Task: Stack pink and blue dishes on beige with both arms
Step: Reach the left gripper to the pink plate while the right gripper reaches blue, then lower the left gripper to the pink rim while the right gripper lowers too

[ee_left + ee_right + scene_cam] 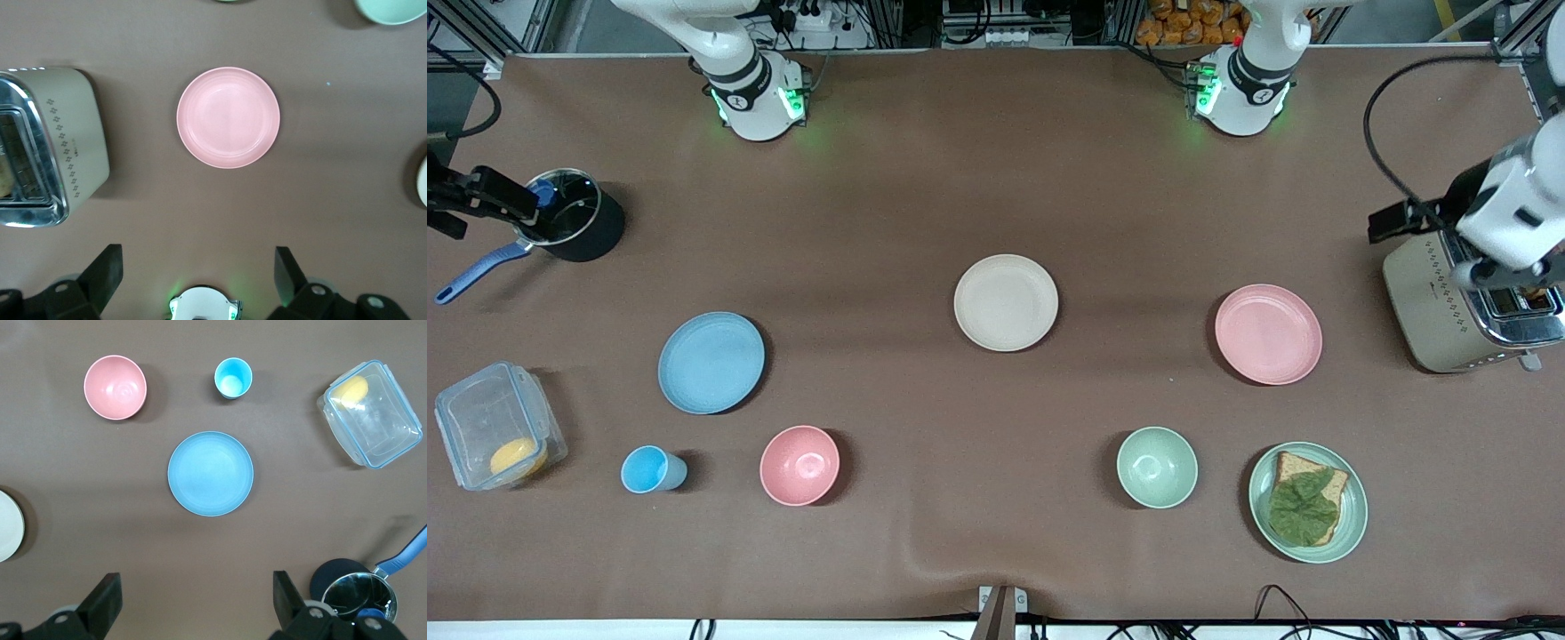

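- the beige plate lies alone near the middle of the table, with nothing on it.
- the pink plate lies flat toward the left arm's end of the table, beside the toaster, apart from it.
- the blue plate lies flat toward the right arm's end, farther from the front camera than the blue cup and the pink bowl.
- the left gripper is up in the air over the table near the pink plate, its fingers wide apart and holding nothing.
- the right gripper is up in the air over the table near the blue plate, its fingers also wide apart and empty.
- a green bowl and a green plate with bread and a leaf stand nearer to the front camera than the pink plate.
- a clear box and a dark pot are at the right arm's end.
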You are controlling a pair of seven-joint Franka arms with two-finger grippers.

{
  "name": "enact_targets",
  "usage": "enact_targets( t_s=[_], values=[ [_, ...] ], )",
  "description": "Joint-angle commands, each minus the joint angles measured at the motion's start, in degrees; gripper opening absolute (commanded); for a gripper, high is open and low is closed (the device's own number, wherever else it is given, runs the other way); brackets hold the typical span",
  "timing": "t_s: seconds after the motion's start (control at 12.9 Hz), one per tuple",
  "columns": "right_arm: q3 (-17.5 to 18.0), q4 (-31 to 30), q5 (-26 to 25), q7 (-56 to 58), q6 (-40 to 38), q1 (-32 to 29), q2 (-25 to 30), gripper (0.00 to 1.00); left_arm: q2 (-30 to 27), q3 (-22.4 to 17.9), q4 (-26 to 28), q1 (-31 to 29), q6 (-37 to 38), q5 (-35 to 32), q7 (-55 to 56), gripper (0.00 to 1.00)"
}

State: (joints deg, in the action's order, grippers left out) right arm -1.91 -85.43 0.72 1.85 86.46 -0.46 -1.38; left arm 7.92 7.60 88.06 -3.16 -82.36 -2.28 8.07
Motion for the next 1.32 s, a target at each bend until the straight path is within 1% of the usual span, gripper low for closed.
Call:
enact_targets(
  t_s=[0.0, 0.15, 0.31, 0.39, 0.46, 0.54, 0.7, 0.77, 0.85, 1.01, 1.08, 1.24],
  values=[
    [0.4, 0.6, -1.2, 0.0, 0.7, -0.7, -4.8, 1.0, 1.4, -0.2, 5.2, -2.3, -6.6, 0.6, -0.2, 1.0],
    [0.2, 1.0, -1.2, -0.1, 1.0, -1.3, -7.9, 1.0, 1.3, -0.2, 12.8, -4.0, -15.1, 0.6, -0.5, 1.0],
    [0.2, 1.8, -0.6, 0.3, 2.6, -5.1, -11.7, 1.0, 1.3, -0.2, 20.1, -4.5, -23.9, 0.5, -0.6, 1.0],
    [0.3, 1.1, -0.2, 0.4, 5.8, -5.6, -14.8, 1.0, 1.6, -0.2, 23.4, -5.2, -28.2, 0.5, -1.0, 1.0],
    [0.3, -0.7, -0.1, 0.4, 8.9, -5.8, -16.6, 1.0, 2.3, -0.2, 25.5, -5.4, -31.2, 0.5, -1.7, 1.0],
    [0.3, -2.8, -0.2, 0.4, 11.9, -5.7, -17.1, 1.0, 3.8, -0.2, 27.1, -5.7, -33.9, 0.5, -2.2, 1.0],
    [0.2, -8.8, -0.2, 0.5, 16.5, -6.5, -17.0, 1.0, 7.1, 0.0, 28.5, -8.8, -38.6, 0.6, -4.3, 1.0],
    [0.3, -13.6, -0.2, 0.5, 20.6, -7.6, -17.0, 1.0, 9.4, 0.0, 28.5, -9.2, -40.4, 0.6, -4.6, 1.0],
    [0.3, -17.8, -0.2, 0.6, 24.2, -8.3, -16.7, 1.0, 11.1, 0.0, 28.4, -9.7, -41.3, 0.6, -5.3, 1.0],
    [0.3, -23.3, -0.2, 0.5, 31.8, -8.5, -17.3, 1.0, 14.2, 0.0, 28.1, -9.8, -42.4, 0.7, -5.5, 1.0],
    [0.3, -24.8, -0.2, 0.5, 35.8, -8.3, -18.6, 1.0, 15.7, 0.0, 28.0, -9.9, -43.8, 0.7, -5.5, 1.0],
    [0.3, -23.4, 0.0, 0.4, 38.6, -8.8, -23.8, 1.0, 17.7, 0.0, 27.6, -10.0, -44.7, 1.5, -5.2, 1.0]
  ],
)
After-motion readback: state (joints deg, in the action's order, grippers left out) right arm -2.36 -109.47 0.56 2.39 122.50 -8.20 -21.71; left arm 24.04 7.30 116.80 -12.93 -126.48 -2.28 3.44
